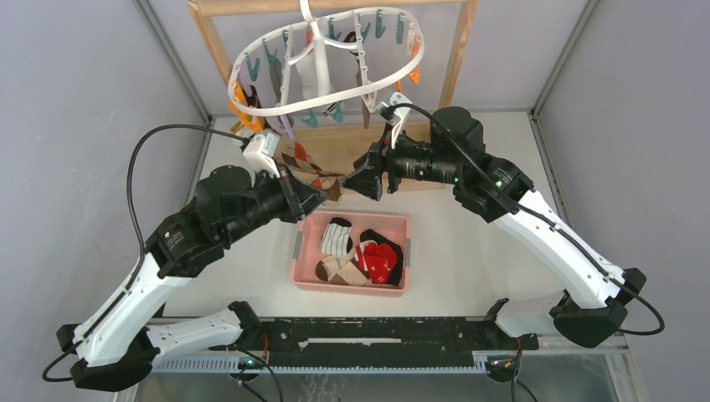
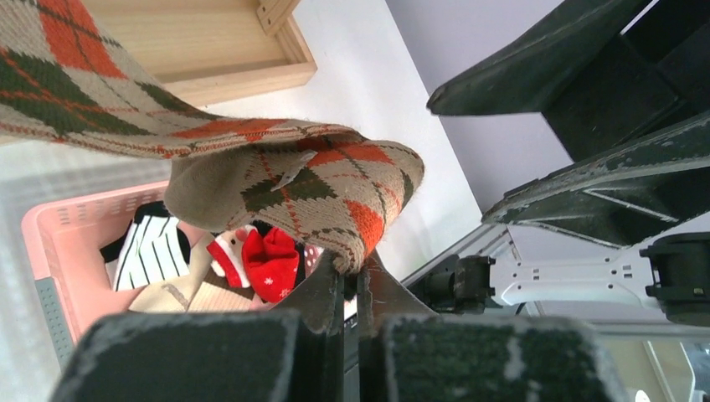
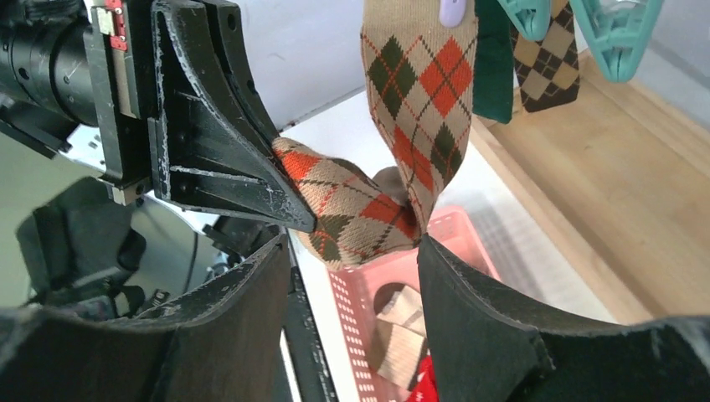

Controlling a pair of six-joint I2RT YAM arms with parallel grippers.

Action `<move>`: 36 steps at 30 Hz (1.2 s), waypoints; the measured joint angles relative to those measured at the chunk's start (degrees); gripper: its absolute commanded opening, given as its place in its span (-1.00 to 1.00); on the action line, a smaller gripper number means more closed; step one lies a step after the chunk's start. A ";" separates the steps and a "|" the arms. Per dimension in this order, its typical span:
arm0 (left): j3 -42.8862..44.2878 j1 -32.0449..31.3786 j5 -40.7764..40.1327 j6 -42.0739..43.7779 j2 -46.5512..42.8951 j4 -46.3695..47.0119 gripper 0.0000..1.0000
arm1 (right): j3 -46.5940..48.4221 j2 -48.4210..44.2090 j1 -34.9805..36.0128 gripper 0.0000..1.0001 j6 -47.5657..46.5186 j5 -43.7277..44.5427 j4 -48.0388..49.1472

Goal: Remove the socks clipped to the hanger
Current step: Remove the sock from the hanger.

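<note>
At centre frame, the left gripper (image 1: 322, 194) clamps the brown argyle sock (image 1: 303, 159); the right gripper (image 1: 356, 186), jaws apart, sits just beside it.

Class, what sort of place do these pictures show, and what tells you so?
Probably a robotics test cell: grey panel walls around a white table, two robot arms bolted at its edge, a sock hanger on a wooden frame.

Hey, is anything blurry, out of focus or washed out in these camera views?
Top external view: evenly lit, no harsh shadows, white hanger crisp. Left wrist view: argyle sock crisp, left pincer blurred up close. Right wrist view: sock crisp, right pincer dark and soft.
</note>
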 measured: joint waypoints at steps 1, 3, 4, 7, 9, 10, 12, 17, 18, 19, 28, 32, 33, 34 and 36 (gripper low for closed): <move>0.00 0.00 0.46 -0.04 0.02 -0.42 -1.00 | 0.26 -0.07 0.00 0.29 -1.51 -0.02 -0.44; -0.02 0.00 1.62 -0.07 0.00 -1.40 -1.00 | 0.70 -0.07 0.00 0.29 -4.37 -0.55 -1.11; -0.02 0.00 1.97 -0.07 0.00 -1.66 -1.00 | 0.76 -0.07 0.00 0.29 -5.55 -0.96 -1.27; 0.00 0.00 3.39 -0.04 0.00 -2.64 -1.00 | 1.49 0.07 0.20 0.29 -9.07 -2.73 -2.97; 0.00 0.00 4.28 -0.04 0.00 -3.08 -1.00 | 2.49 0.42 0.63 0.29 -10.95 -4.00 -4.20; -0.02 0.00 4.81 -0.04 -0.02 -3.37 -1.00 | 3.06 0.70 0.96 0.29 -11.80 -4.66 -4.63; -0.02 0.02 5.99 -0.04 -0.02 -3.89 -0.99 | 4.15 1.33 1.68 0.31 -13.18 -6.14 -5.46; -0.02 0.00 8.13 -0.04 -0.57 -4.74 -0.99 | 5.53 2.97 4.24 0.35 -16.11 -9.07 -8.09; 0.00 0.00 8.57 -0.04 -0.79 -4.94 -1.00 | 5.64 3.32 4.83 0.34 -16.63 -9.53 -8.63; 0.00 0.02 8.90 -0.04 -1.01 -5.09 -0.99 | 5.79 3.74 5.44 0.33 -17.16 -9.92 -9.31; 0.00 0.00 10.95 -0.02 -2.03 -5.88 -0.99 | 6.14 6.19 9.62 0.21 -21.55 -6.73 -14.69; 0.00 0.00 12.26 -0.04 -2.03 -5.88 -0.99 | 6.14 6.27 10.08 -0.06 -22.64 -4.28 -15.13; 0.00 0.00 12.55 -0.02 -2.03 -5.88 -0.99 | 6.14 6.29 10.08 -0.16 -22.77 -3.78 -15.13; -0.02 0.00 12.76 -0.02 -2.03 -5.88 -0.99 | 6.23 6.34 10.05 -0.25 -23.06 -3.41 -15.17; 0.00 0.04 12.81 0.00 -2.03 -5.88 -0.98 | 6.93 6.80 10.10 -0.46 -23.10 -3.08 -15.58</move>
